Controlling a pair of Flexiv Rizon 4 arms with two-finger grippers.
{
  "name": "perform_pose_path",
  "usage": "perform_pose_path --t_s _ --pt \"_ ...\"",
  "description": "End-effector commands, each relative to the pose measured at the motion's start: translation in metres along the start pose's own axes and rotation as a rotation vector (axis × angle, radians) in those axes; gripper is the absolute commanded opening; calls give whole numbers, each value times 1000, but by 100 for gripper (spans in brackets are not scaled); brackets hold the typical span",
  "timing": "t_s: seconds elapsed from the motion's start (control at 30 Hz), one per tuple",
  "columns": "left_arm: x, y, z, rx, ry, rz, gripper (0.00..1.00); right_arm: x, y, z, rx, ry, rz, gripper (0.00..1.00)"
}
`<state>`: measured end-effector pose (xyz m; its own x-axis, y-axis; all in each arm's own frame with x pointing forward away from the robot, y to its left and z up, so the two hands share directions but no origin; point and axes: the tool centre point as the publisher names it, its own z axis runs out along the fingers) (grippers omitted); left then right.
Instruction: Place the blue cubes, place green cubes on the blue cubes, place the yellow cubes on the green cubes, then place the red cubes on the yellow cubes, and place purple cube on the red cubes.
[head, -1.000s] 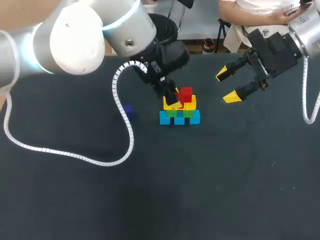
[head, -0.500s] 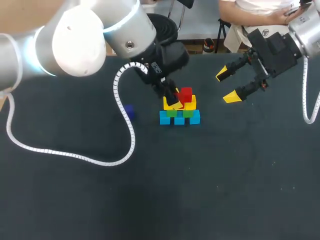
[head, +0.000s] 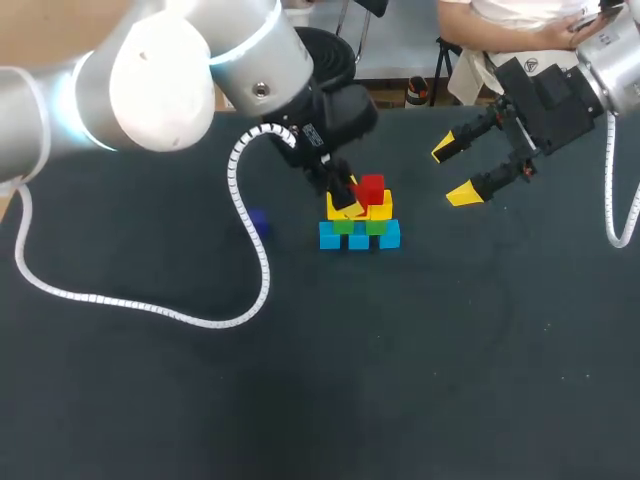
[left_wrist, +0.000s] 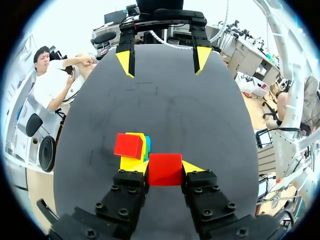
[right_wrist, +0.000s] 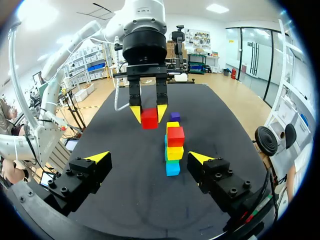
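Head view: the stack stood near the middle of the table (head: 400, 380), somewhat toward its far edge. Three blue cubes (head: 359, 240) sat in a row, with two green cubes (head: 376, 226) on them and two yellow cubes (head: 381, 207) on those. The placed red cube (head: 372, 188) sat on the right yellow one. The left gripper (head: 347, 197) hung over the stack's left side, its fingers hiding most of what they held. The purple cube (head: 257, 221) lay on the table left of the stack, apart from it. The right gripper (head: 455, 170) hovered toward the far right corner, its fingers spread wide with nothing between them.

Left wrist view: the left gripper (left_wrist: 165, 170) was clamped from both sides on the held red cube (left_wrist: 165, 169). The placed red cube (left_wrist: 128, 145) was just ahead and to one side, on a yellow cube. Whether the two red cubes touched could not be told. Across the table, the right gripper (left_wrist: 162, 56) stood with its yellow tips apart.

Right wrist view: the right gripper (right_wrist: 149, 157) was spread and empty, well short of the stack. The placed red cube (right_wrist: 175, 136) topped yellow, green and blue layers. The held red cube (right_wrist: 149, 118) was pinched between the left gripper's (right_wrist: 149, 114) tips beside the stack's top. The purple cube (right_wrist: 174, 116) lay beyond the stack.
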<state>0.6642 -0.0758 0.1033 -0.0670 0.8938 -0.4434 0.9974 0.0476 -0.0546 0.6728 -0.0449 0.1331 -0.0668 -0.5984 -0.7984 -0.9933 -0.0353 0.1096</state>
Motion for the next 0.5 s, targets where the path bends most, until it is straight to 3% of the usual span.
perform_pose_path --t_s 0.03,0.5 --pt "-1 6 1 6 8 -2 0 0 1 0 3 -1 -1 100" --pt "0 20 7 8 19 -14 0 0 1 0 3 -1 -1 100"
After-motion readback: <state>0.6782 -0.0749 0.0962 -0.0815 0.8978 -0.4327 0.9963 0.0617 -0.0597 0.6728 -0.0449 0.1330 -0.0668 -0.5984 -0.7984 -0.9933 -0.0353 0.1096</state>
